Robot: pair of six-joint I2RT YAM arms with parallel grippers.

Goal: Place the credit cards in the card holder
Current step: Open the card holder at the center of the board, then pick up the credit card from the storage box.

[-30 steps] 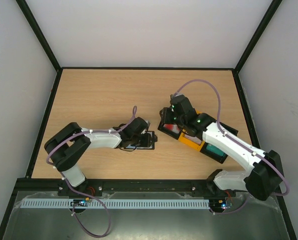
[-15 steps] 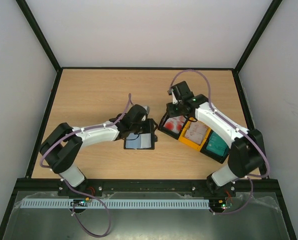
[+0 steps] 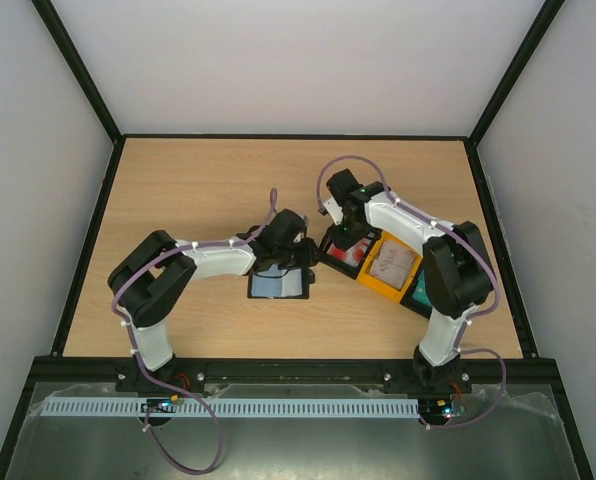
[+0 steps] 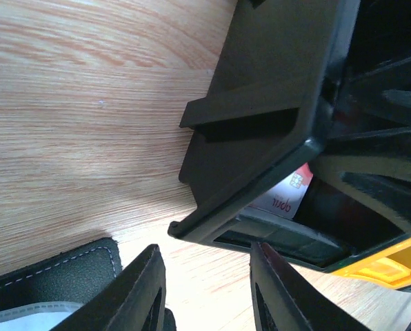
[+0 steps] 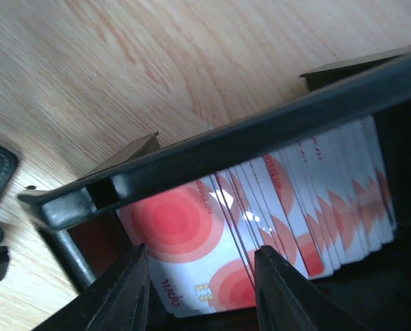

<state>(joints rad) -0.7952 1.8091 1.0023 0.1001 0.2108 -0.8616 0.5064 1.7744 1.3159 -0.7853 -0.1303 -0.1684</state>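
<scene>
The card holder [image 3: 278, 283] lies open on the table, its pale blue lining up; its black stitched corner shows in the left wrist view [image 4: 54, 276]. My left gripper [image 3: 298, 247] is open and empty just above it, its jaws [image 4: 205, 289] over bare wood beside the black bin. Red-and-white credit cards [image 5: 185, 234] stand in a stack in the black bin [image 5: 261, 152]. My right gripper [image 3: 346, 236] is open over that bin, its jaws [image 5: 202, 293] spread at the front cards, holding nothing. One red-and-white card [image 4: 288, 193] shows through the bin.
The black bin [image 3: 343, 255] is joined to a yellow bin [image 3: 391, 264] with pale pinkish cards; a teal-filled bin [image 3: 418, 292] is mostly hidden by my right arm. A black frame edges the wooden table [image 3: 198, 190]. Both grippers are close together.
My left gripper has moved right and up off the card holder, which now lies open. My right gripper has turned and come down low over the black bin.
</scene>
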